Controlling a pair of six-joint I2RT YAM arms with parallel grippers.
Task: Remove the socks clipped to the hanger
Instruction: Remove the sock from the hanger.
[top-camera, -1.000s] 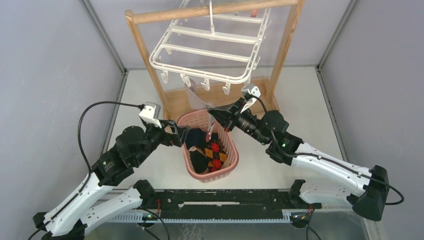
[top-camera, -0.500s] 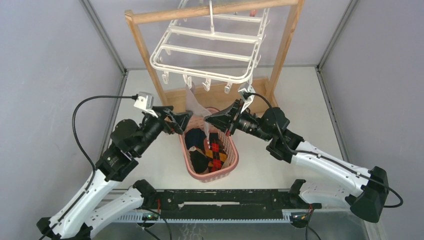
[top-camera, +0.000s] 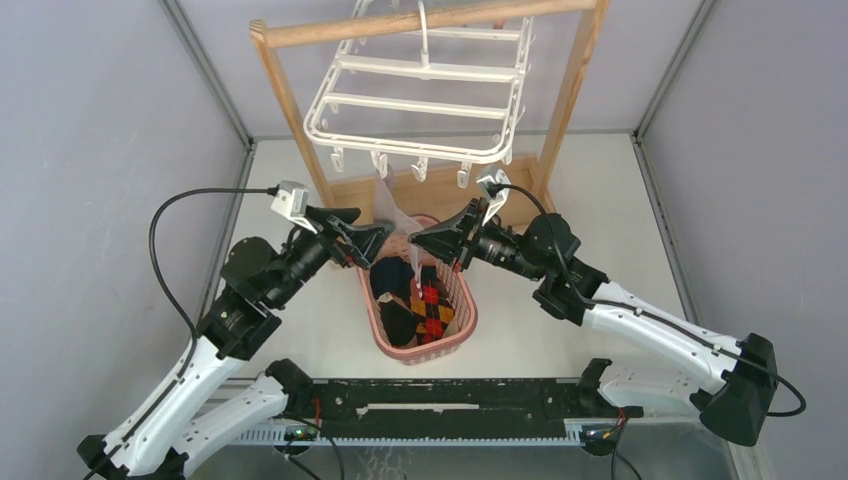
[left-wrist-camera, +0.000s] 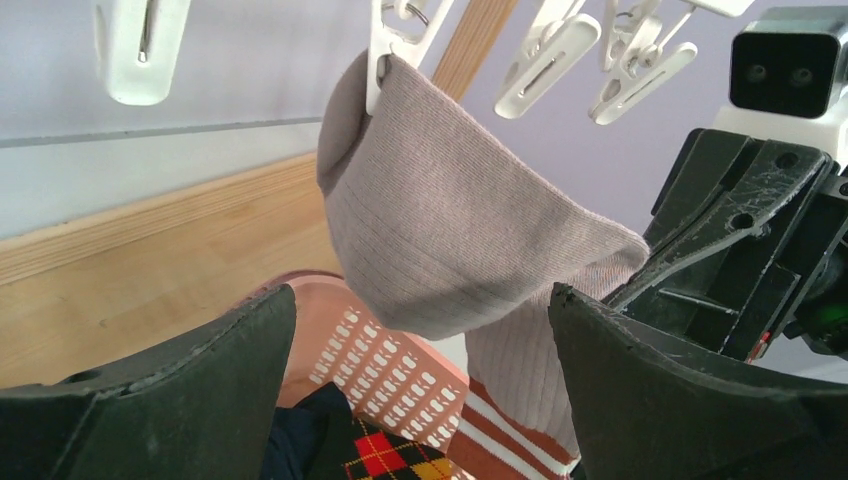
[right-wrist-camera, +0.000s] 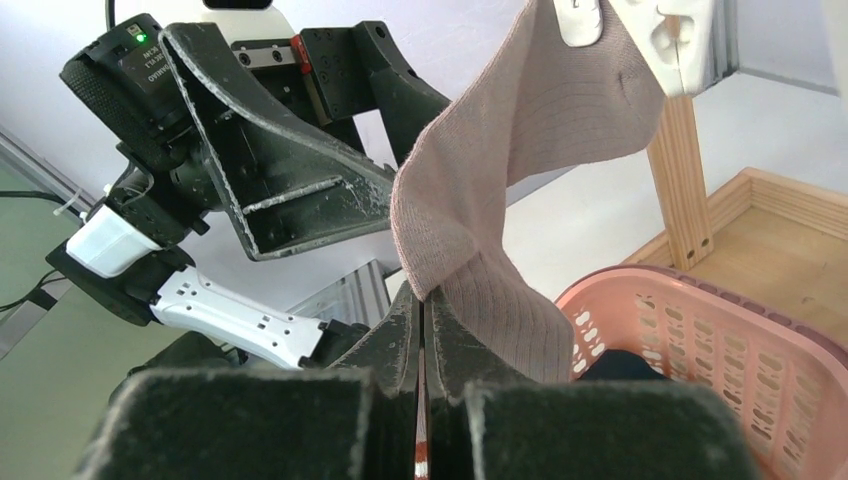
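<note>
**No Legible Text**

No word, brand, number or sign can be read in any view. Only a few faint white marks are seen on the black left-arm housing, beside a green light, up and to the left of the right gripper. They are too small to be made out.

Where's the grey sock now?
Centre of the top view: the grey sock hangs from a hanger clip over the pink basket, pinched by the right gripper.

Hanger top past upper edge
</note>
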